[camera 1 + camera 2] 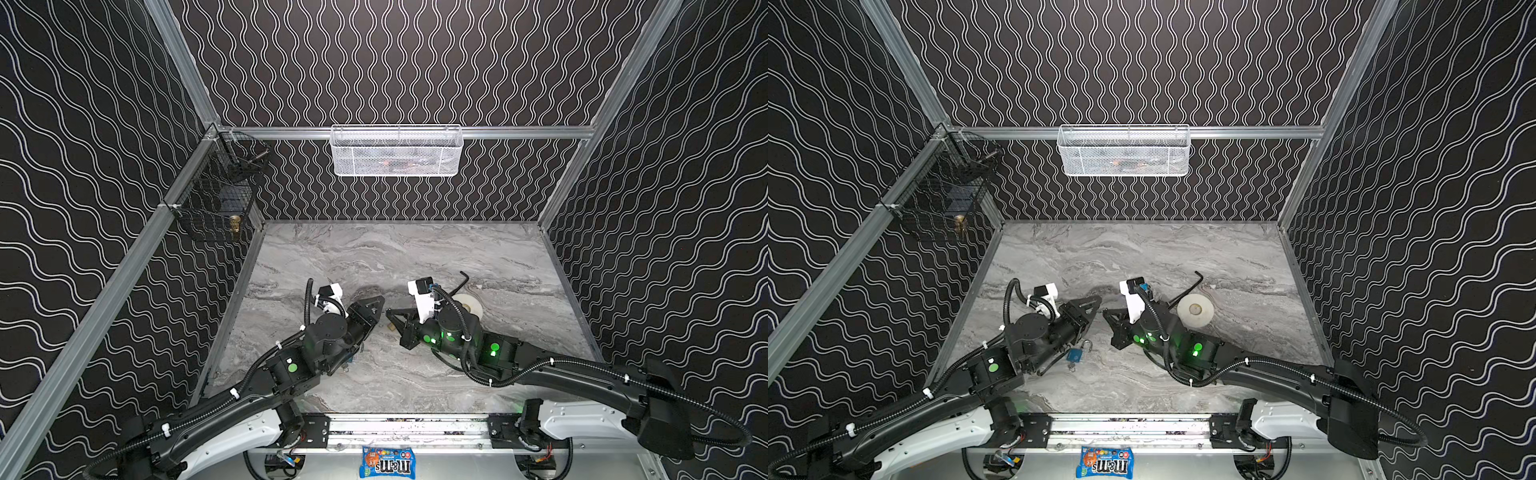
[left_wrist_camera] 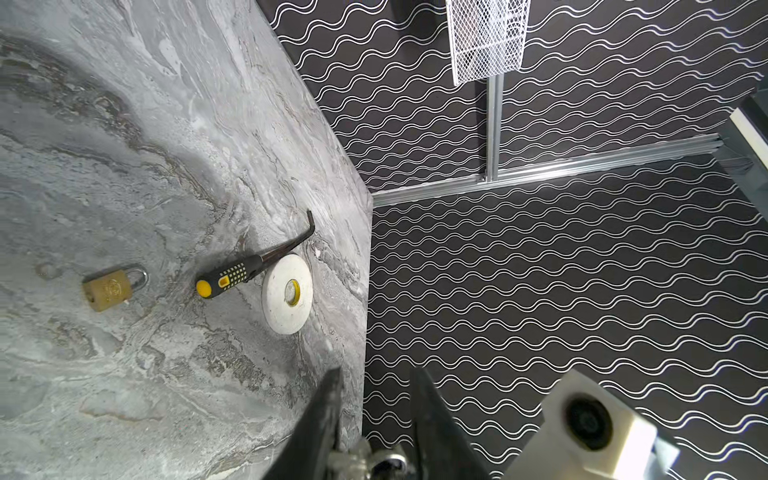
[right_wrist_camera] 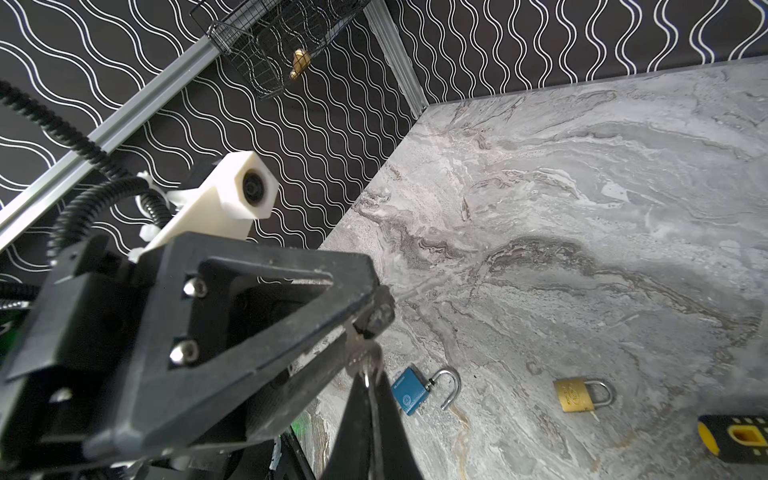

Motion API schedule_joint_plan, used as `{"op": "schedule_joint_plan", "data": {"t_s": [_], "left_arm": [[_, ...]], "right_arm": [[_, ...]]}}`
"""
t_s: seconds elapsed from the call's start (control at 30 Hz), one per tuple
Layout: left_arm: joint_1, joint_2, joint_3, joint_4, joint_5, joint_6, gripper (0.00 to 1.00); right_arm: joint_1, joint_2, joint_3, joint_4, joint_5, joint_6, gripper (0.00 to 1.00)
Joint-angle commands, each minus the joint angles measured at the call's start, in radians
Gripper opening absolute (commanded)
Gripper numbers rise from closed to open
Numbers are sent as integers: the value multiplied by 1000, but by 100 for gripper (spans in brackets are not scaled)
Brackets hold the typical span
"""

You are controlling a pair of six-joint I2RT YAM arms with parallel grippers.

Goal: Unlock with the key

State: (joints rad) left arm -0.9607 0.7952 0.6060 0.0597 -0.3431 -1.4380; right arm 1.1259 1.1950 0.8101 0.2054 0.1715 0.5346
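1. In both top views the left hand (image 1: 379, 300) and the right hand (image 1: 388, 311) meet tip to tip over the middle of the counter (image 1: 415, 257). In a top view the blue padlock (image 1: 1074, 355) lies on the counter near the left hand, its shackle (image 1: 1087, 345) swung out. A tape roll (image 1: 1195, 309) lies beside the right hand. The key is too small to make out here.

2. In the left wrist view the left hand's fingers (image 2: 322, 415) stand a little apart, with bright metal, most likely the key (image 2: 374, 457), low between them. Whether they already press on it I cannot tell. Beyond them lie a brass padlock (image 2: 109, 289) with its shackle seated, a screwdriver (image 2: 228, 278) and the tape roll.

3. In the right wrist view the right hand (image 3: 368, 378) is clenched on the key (image 3: 365, 353) at its ring end. The left hand's tip reaches the key's other end. The key is held above the counter, near the blue padlock (image 3: 409, 390), whose shackle is free at one end. The brass padlock (image 3: 575, 395) is closed.

4. The blue lock looks done, and the key seems to be passing between the hands. If the brass lock counts too, all of that is left: settle the key in one hand, insert it and turn.
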Motion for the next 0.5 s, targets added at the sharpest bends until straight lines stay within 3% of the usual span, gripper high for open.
{"op": "schedule_joint_plan", "data": {"t_s": [0.0, 0.47], "left_arm": [[0, 3, 6, -8, -22, -17, 24], [0, 32, 18, -11, -13, -13, 1]], "right_arm": [[0, -15, -11, 19, 17, 1, 0], [0, -23, -19, 8, 27, -8, 0]]}}
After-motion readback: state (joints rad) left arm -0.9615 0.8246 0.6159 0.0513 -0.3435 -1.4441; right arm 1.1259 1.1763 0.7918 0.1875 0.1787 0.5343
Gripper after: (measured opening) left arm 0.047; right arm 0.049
